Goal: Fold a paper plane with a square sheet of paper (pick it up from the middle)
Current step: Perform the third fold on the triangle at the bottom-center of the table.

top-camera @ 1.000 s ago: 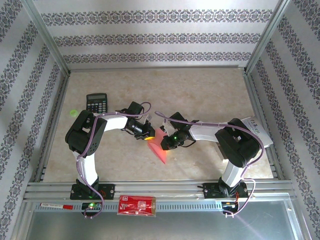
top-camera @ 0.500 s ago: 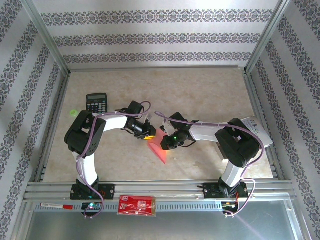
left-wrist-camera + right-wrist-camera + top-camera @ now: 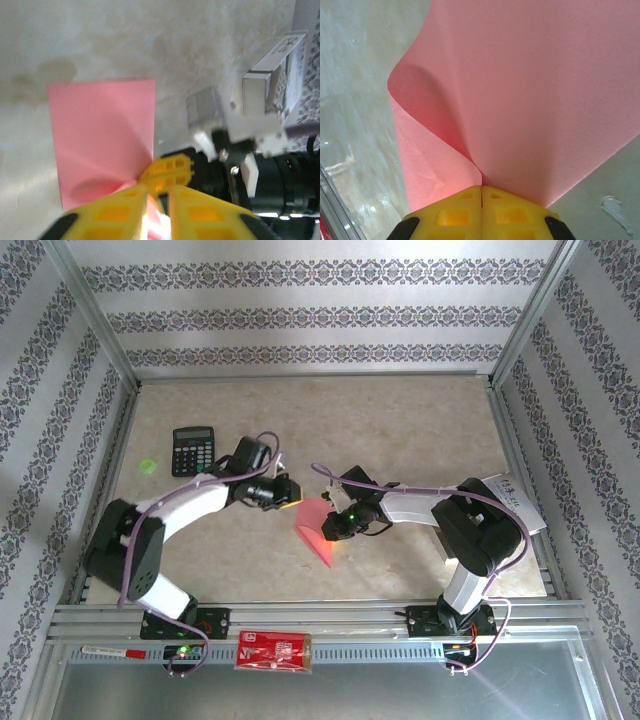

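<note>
Thin matte pink-red square sheet of paper [image 3: 313, 525] [image 3: 530, 100] [image 3: 100, 130] bowed into a soft curl at the centre of the mottled beige table [image 3: 400, 430], right gripper [image 3: 324, 531] [image 3: 481, 190] clenched on its pinched fold from 3 o'clock, left gripper [image 3: 287, 495] [image 3: 159, 187] at its 10 o'clock edge, yellow fingers almost together, hold on paper unclear

The sheet [image 3: 530, 100] runs off the right wrist view's top and right edges, its pinched fold hidden inside the right gripper [image 3: 481, 192], and we cannot tell from the blurred left wrist view whether the left gripper [image 3: 159, 195], cut off below, touches it.
</note>
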Robot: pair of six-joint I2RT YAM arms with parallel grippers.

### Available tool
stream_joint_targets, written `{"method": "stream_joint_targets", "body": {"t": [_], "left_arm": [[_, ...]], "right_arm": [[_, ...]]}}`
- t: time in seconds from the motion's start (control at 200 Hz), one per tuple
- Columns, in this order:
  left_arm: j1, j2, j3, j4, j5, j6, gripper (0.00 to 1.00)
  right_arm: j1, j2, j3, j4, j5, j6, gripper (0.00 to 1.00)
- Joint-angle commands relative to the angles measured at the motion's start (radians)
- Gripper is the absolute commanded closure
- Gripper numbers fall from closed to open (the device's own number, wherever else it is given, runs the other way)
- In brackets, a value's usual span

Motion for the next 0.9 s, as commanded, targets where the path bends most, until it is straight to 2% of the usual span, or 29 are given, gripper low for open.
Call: {"method": "stream_joint_targets", "body": {"t": [0.0, 0.135, 0.405, 0.65, 0.894], "left_arm": [[-0.058, -0.090, -0.127, 0.072, -0.037, -0.121, 0.92], [-0.166, -0.146, -0.207, 0.194, -0.054, -0.218, 0.98], [-0.334, -0.093, -0.257, 0.356, -0.087, -0.311, 1.00], [-0.407, 0.001, -0.250, 0.469, -0.094, -0.351, 1.00], [-0.424, 0.069, -0.253, 0.518, -0.108, -0.372, 1.00]], "right_arm": [[0.011, 0.021, -0.046, -0.065, 0.087, 0.018, 1.00], [0.010, 0.028, -0.052, -0.061, 0.087, 0.029, 1.00], [0.011, 0.042, -0.064, -0.069, 0.104, 0.024, 1.00], [0.011, 0.071, -0.062, -0.069, 0.115, 0.025, 1.00], [0.010, 0.082, -0.062, -0.065, 0.116, 0.025, 1.00]]}}
